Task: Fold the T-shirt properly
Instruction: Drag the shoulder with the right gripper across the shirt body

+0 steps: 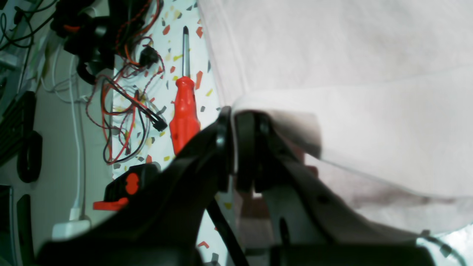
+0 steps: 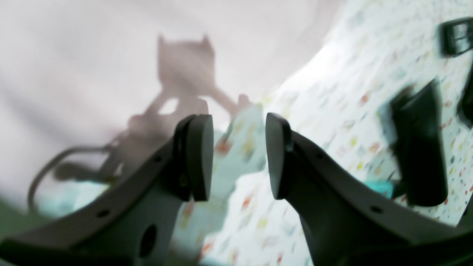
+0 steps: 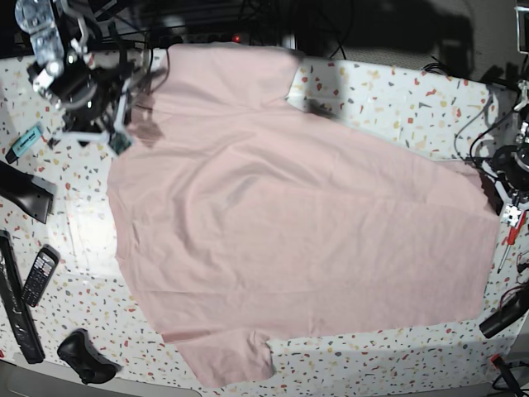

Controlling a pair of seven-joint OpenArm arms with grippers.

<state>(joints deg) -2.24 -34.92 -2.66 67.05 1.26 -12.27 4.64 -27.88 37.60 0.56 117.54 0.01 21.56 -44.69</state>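
The T-shirt (image 3: 289, 240) is pale pink and lies spread plain side up over most of the table, with a sleeve at the near edge. My left gripper (image 1: 232, 114) is shut on the T-shirt (image 1: 351, 74) at its edge, and a fold of cloth drapes over the fingers. In the base view the left gripper (image 3: 498, 192) sits at the shirt's right corner. My right gripper (image 2: 239, 155) is open with nothing between its pads, just off the T-shirt (image 2: 92, 55) over bare table. It hovers by the shirt's far left edge, where the right gripper (image 3: 120, 136) shows in the base view.
A red screwdriver (image 1: 184, 111) and tangled wires (image 1: 125, 92) lie beside the left gripper. On the left of the table are a phone (image 3: 39, 275), a long black remote (image 3: 16, 306), a black stand (image 3: 25, 192), a teal marker (image 3: 26, 139) and a dark lump (image 3: 83, 356).
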